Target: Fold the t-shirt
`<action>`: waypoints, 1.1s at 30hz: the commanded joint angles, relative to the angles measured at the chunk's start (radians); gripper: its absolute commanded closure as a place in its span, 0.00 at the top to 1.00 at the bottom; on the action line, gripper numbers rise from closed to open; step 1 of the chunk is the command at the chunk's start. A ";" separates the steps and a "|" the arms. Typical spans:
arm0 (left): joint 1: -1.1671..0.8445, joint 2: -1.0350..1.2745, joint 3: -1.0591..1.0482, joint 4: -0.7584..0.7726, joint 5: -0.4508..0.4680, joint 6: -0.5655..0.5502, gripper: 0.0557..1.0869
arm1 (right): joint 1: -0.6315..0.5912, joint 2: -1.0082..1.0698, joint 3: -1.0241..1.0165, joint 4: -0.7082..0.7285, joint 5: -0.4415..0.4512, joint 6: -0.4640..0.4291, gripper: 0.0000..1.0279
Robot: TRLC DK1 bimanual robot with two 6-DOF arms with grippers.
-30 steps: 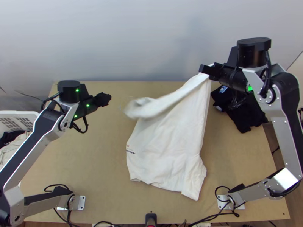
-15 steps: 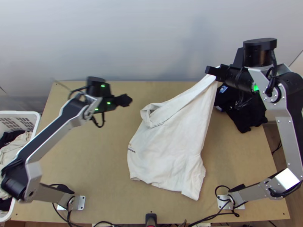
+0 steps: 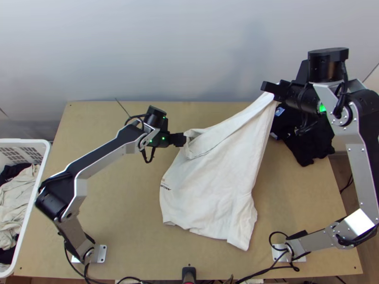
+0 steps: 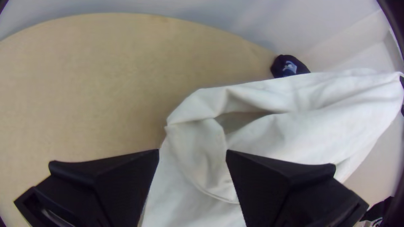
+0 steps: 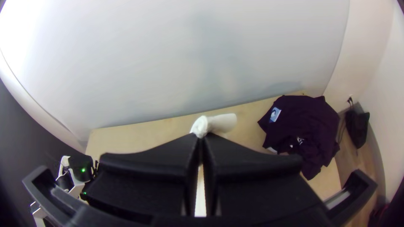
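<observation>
Left gripper (image 3: 183,139) has moved right to the turned-over flap of the shirt (image 3: 208,194); right gripper (image 3: 268,88) has shifted slightly toward the right edge of the bench (image 3: 118,213), carrying the shirt's held end along. Left fingers: spread apart, cloth visible between them in the left wrist view. Right fingers: pinching the shirt's raised end. Shirt: lower part across mid-bench toward the near edge, upper part slanting up toward the far right corner. Dark clothes (image 3: 308,146): bunched by that corner. Basket (image 3: 23,141): beside the left edge, holding clothes.
</observation>
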 commanded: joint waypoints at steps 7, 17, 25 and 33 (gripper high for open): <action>0.118 0.130 0.045 0.013 0.000 0.061 0.77 | -0.004 -0.018 -0.028 0.001 0.000 0.004 0.03; 0.009 0.174 0.088 0.008 0.003 0.040 0.77 | -0.004 -0.048 -0.071 0.001 0.000 0.004 0.02; -0.082 0.203 0.197 -0.038 0.022 -0.001 0.77 | -0.004 -0.067 -0.094 -0.001 0.000 0.007 0.03; -0.154 0.297 0.336 -0.090 0.019 -0.015 0.77 | -0.005 -0.073 -0.092 -0.003 0.000 0.009 0.03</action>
